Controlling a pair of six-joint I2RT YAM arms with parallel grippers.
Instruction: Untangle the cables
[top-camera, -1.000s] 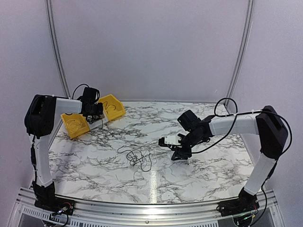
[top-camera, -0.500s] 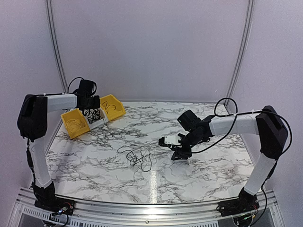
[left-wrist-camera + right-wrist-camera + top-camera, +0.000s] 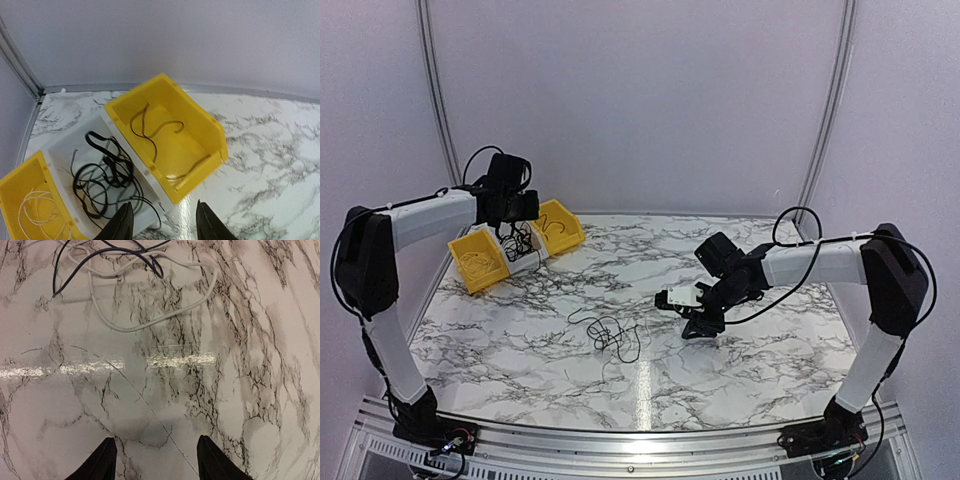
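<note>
Watching the marble table (image 3: 770, 370) first, we find the trouble at its centre. The cables (image 3: 610, 333) lie there in a loose knot, well apart from the bins. The right gripper (image 3: 155, 439) hovers low over bare marble near them, jaws wide and holding nothing. In its wrist view, pale and dark strands cross each other at the top edge. If those jaws close on a crossing instead of a single strand, we reckon the pull tightens the knot. It could also drag the whole bundle across the slick top. Wires this thin may slip out of a pinch as well.

Up in the far left corner, the left gripper (image 3: 164, 205) hangs over the bins, jaws apart and empty. One black loop reaches the near wall just under those fingertips. A finger could snag it while lifting away and haul it back out.

Now the bins, three in a row:
- The white bin (image 3: 60, 150) in the middle holds a black cable (image 3: 100, 175), coiled in many loops.
- The yellow bin (image 3: 212, 135) holds one dark cable (image 3: 155, 132), lying in open curves.
- The second yellow bin (image 3: 20, 175) holds a thin white cable (image 3: 32, 210).
</note>
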